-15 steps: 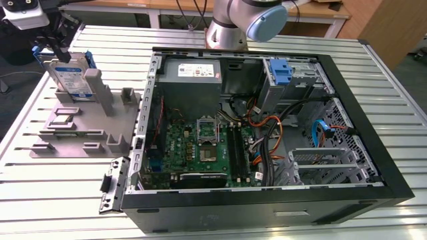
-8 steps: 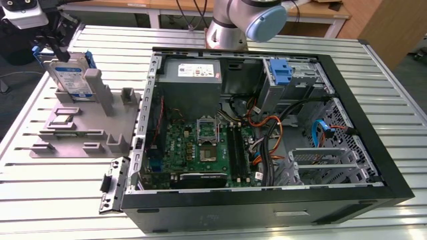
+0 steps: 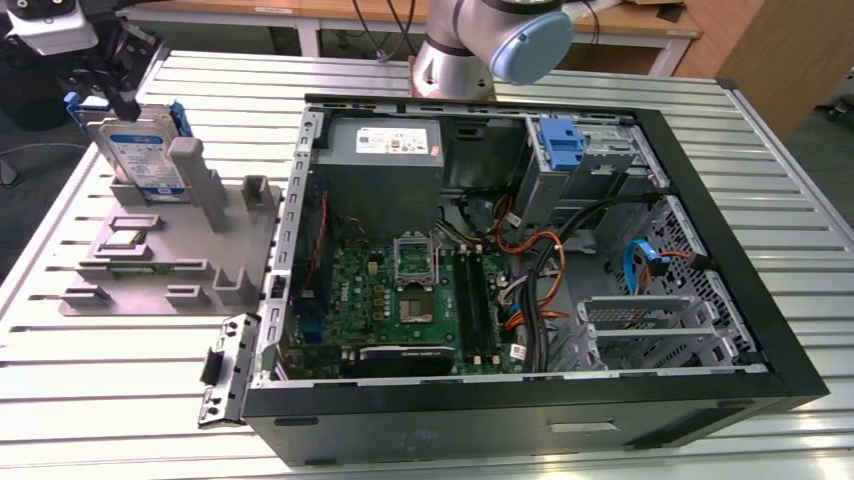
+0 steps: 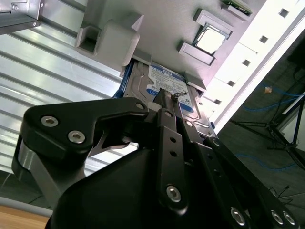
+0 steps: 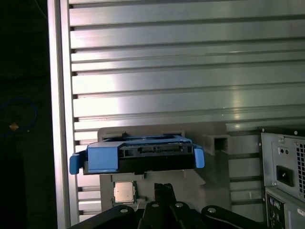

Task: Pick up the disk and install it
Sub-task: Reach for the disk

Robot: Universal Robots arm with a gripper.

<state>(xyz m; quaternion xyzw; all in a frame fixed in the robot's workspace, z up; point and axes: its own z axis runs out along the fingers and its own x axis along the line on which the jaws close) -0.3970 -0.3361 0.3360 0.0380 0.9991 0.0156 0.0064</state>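
Note:
The disk (image 3: 134, 150) stands on edge in a grey holder (image 3: 147, 260) at the exterior view's left, its white-and-blue label facing out and a blue bracket round its edges. My gripper (image 3: 120, 100) hangs right at the disk's top edge, shut, and nothing shows between its fingers. In the second wrist view my gripper (image 4: 161, 93) has its tip over the label of the disk (image 4: 167, 76). The first wrist view shows the disk (image 5: 143, 157) edge-on with its blue bracket, just beyond my gripper (image 5: 162, 187).
An open computer case (image 3: 747, 330) lies at the exterior view's right, with a motherboard, cables, a grey power supply (image 3: 387, 145) and a drive bay holding a blue bracket (image 3: 561, 140). The arm's base (image 3: 461, 60) stands behind it. A processor chip (image 5: 125, 192) rests on the holder.

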